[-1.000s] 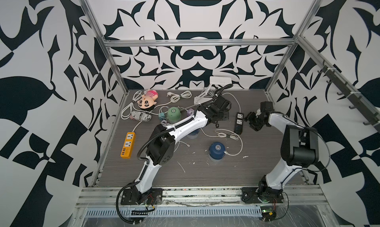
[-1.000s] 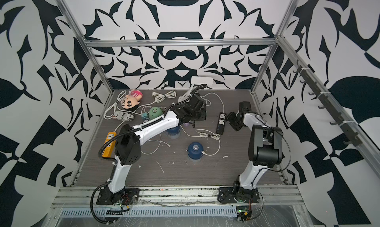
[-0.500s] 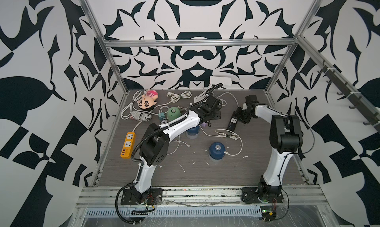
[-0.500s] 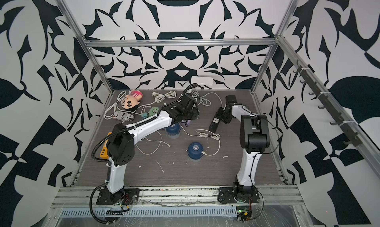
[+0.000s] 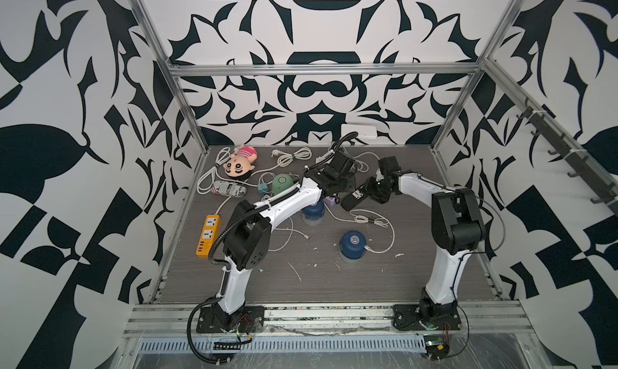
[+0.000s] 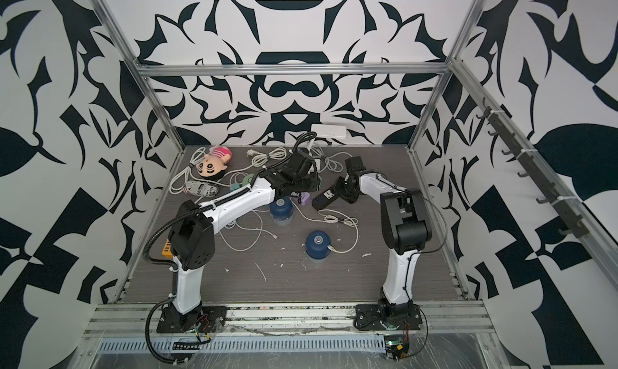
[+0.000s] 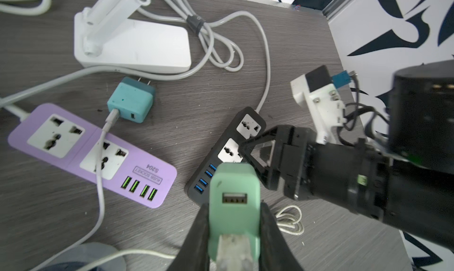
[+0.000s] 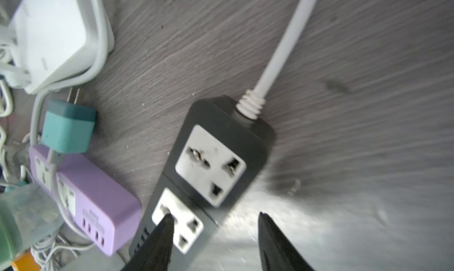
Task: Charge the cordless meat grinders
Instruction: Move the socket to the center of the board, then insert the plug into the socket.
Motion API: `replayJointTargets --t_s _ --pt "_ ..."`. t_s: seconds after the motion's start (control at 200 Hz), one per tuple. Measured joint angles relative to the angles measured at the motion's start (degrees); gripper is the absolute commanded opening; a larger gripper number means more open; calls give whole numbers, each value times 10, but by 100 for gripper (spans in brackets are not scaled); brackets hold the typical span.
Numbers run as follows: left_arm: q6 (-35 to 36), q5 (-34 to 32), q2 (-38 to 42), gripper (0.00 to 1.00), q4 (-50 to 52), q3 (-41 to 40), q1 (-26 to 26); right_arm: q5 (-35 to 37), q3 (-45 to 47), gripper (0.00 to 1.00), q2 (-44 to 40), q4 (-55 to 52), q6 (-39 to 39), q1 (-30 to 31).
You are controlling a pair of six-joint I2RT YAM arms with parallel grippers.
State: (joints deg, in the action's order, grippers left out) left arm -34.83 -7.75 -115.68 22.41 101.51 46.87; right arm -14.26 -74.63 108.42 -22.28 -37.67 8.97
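Mint-green plastic between black: clenching a mint-green plastic cube adapter [image 7: 233,181] in the left fingers [image 7: 196,237], showing its bare USB port to the wrist camera. Holding it over the blue-USB end of a black plastic power strip [image 8: 211,115]; well above it, not touching. Standing the right fingers [image 8: 157,242] released and spread, grasping nothing, with one tip over the strip's second white socket and the other off its edge above the grey wood-grain tabletop [image 5: 334,283].

Moving outward: passing a purple plastic power strip [image 7: 91,154] lying just beside the black one, with a teal cube adapter [image 7: 130,102] resting at its edge, prongs free, a white cable plugged into it and trailing across the purple sockets. Passing a white plastic lamp base [image 7: 137,46] farther back, ringed by grey cord.

Finding the cordless meat grinders all upright on the tabletop in a top view:
- A navy-blue dome-topped grinder [image 5: 312,213] with clear cup, standing half under the left forearm, near the purple strip.
- A second navy-blue grinder [image 5: 352,245], standing alone nearer the front. Showing a white cable end at its side; plugged in or only touching, impossible to tell.
- A mint-green dome-topped grinder [image 5: 282,183], standing farther back, just beyond the left forearm.

Ending at an orange plastic power strip [image 5: 208,235] by the left edge.
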Motion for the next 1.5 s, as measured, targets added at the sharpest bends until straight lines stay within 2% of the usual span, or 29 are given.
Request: replayJointTargets --t_s 0.315,0.52,0.78,0.93,1.495 --pt "141 81 -71 0 1 62 0 -2 108 60 -219 -25 38 -118" --pt "228 114 -134 0 45 113 0 -23 154 59 -332 -78 106 -109" --pt "291 116 -166 0 85 175 0 -41 243 57 -475 -137 159 -108" --pt "315 111 -175 0 105 197 0 -45 269 56 -502 -155 165 -108" --pt "338 87 -213 0 126 223 0 -77 274 56 -503 -161 166 -108"
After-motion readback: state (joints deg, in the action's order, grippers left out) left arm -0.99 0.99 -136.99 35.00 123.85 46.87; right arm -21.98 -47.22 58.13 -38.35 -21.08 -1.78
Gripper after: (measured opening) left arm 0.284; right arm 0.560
